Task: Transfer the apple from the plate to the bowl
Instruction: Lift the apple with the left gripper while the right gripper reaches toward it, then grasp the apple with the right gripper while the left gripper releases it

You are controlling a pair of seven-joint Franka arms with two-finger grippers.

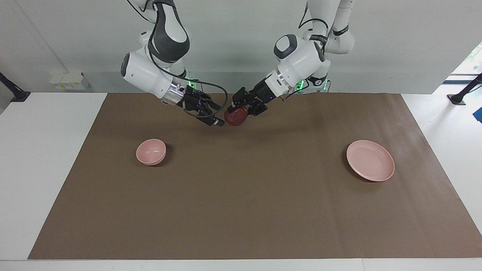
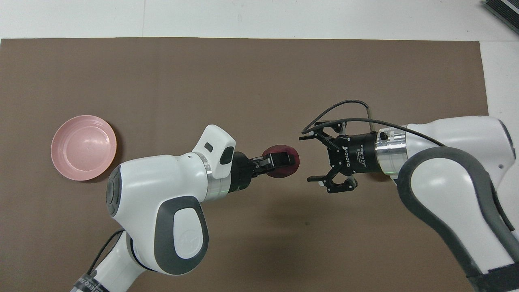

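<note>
My left gripper [image 1: 241,110] is shut on the dark red apple [image 1: 235,118] and holds it in the air over the middle of the brown mat; it also shows in the overhead view [image 2: 284,160] with the apple [image 2: 284,172]. My right gripper [image 1: 218,116] is open and empty, level with the apple and just beside it, apart from it in the overhead view [image 2: 307,158]. The pale pink plate [image 1: 370,160] lies empty toward the left arm's end [image 2: 84,147]. The small pink bowl [image 1: 151,151] stands empty toward the right arm's end; the right arm hides it in the overhead view.
The brown mat [image 1: 241,210] covers most of the white table [image 1: 41,158]. Nothing else lies on it.
</note>
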